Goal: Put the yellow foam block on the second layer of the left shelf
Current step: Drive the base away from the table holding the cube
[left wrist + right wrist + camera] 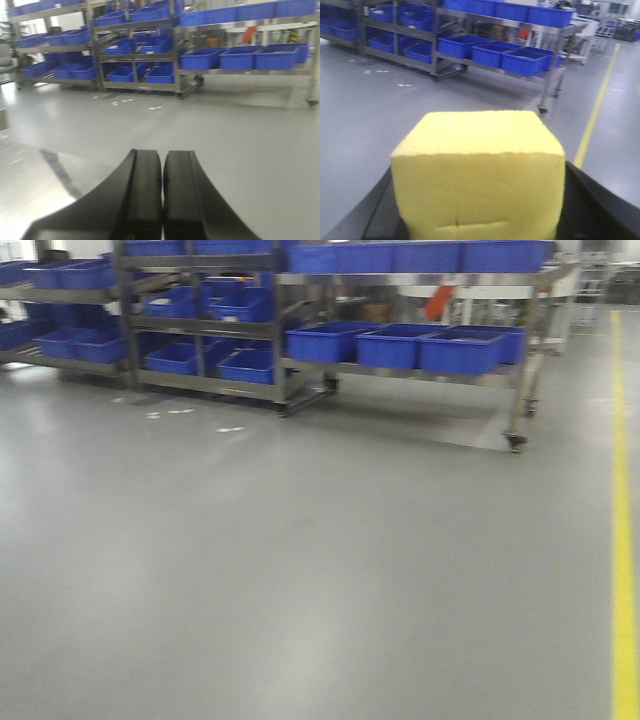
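Observation:
The yellow foam block (pixel 478 165) fills the lower half of the right wrist view, held above the grey floor. My right gripper (pixel 479 192) is shut on it, with a black finger (pixel 582 200) showing at each side. In the left wrist view my left gripper (pixel 162 153) is shut, its two pads touching with nothing between them. The shelves stand far ahead: a left shelf (pixel 62 298), a middle rack (pixel 198 328) and a right rack (pixel 410 368). Neither gripper shows in the front view.
Blue bins (pixel 392 346) fill the tiers of all the racks. The right rack stands on castors (pixel 515 442). A yellow floor line (pixel 623 540) runs along the right. Small white scraps (pixel 180 415) lie on the grey floor before the middle rack.

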You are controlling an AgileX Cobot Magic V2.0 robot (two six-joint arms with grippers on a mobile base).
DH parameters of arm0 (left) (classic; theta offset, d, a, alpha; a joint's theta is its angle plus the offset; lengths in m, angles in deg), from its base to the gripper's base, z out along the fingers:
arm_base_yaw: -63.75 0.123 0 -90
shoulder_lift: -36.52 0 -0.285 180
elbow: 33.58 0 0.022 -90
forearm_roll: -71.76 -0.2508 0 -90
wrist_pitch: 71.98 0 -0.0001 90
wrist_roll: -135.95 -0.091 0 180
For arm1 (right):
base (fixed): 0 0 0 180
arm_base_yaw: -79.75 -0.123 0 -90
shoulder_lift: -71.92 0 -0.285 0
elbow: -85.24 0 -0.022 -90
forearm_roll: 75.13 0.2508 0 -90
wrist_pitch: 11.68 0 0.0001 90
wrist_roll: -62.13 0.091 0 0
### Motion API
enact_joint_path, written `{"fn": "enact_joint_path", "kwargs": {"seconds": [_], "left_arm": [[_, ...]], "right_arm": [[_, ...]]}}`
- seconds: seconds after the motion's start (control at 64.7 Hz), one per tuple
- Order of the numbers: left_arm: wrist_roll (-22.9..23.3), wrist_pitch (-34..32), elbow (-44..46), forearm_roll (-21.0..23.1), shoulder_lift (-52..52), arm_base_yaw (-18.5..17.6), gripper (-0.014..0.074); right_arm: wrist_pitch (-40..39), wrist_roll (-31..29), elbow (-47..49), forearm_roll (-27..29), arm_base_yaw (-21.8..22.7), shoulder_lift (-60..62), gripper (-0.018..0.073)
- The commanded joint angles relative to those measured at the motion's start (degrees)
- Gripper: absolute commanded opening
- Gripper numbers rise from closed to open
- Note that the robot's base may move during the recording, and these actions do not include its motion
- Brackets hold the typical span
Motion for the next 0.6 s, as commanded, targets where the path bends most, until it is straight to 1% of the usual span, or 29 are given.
{"fn": "enact_joint_path", "kwargs": {"seconds": [0.0, 0.587], "left_arm": [[0.27, -4.77, -1.12, 0.35, -1.20, -0.39, 0.0136], [0.27, -4.77, -1.12, 0.35, -1.20, -0.39, 0.0136]], "right_arm": [[-5.32, -0.29, 1.69, -0.72, 0.41, -0.61, 0.0463], [-5.32, -0.29, 1.69, -0.72, 0.41, -0.61, 0.0463]]}}
